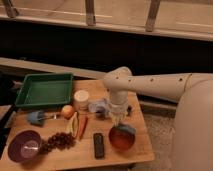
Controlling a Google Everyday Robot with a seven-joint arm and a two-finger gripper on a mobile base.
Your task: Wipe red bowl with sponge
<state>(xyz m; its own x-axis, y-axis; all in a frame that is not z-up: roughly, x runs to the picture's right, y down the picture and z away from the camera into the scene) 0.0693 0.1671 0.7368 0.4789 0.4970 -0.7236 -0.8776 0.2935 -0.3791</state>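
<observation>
The red bowl [122, 138] stands on the wooden table near its front right corner. My gripper [118, 120] hangs from the white arm [150, 85] and points down just above the bowl's far rim. A grey-blue patch [127, 129] on that rim under the gripper looks like the sponge. I cannot tell whether the gripper holds it.
On the table [55, 157] are a green tray [45, 90], a white cup [81, 97], an orange fruit [67, 111], a banana [74, 123], a red carrot [82, 127], grapes [60, 141], a purple bowl [25, 146], a black remote [99, 145], a blue scoop [36, 117] and a pale blue object [97, 106].
</observation>
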